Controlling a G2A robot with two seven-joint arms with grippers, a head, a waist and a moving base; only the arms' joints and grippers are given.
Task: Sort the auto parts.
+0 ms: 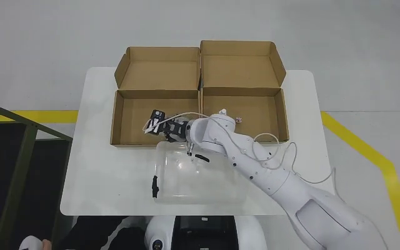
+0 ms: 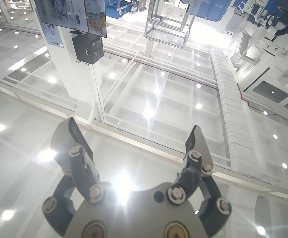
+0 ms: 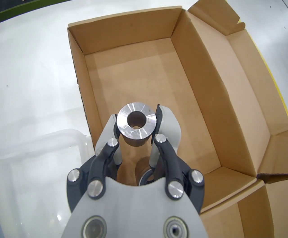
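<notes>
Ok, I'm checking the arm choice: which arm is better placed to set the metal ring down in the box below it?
Right, probably. The right gripper is shut on the metal ring, above the cardboard box. The left gripper is open, holds nothing and points up at the ceiling.

No text can be read. White lettering on the blue panels [image 2: 211, 10] overhead is too small and turned to make out. Small sign [image 2: 55, 42] on the white pillar [image 2: 74, 78]: print illegible. Wall screens [image 2: 67, 13]: captions too small.
</notes>
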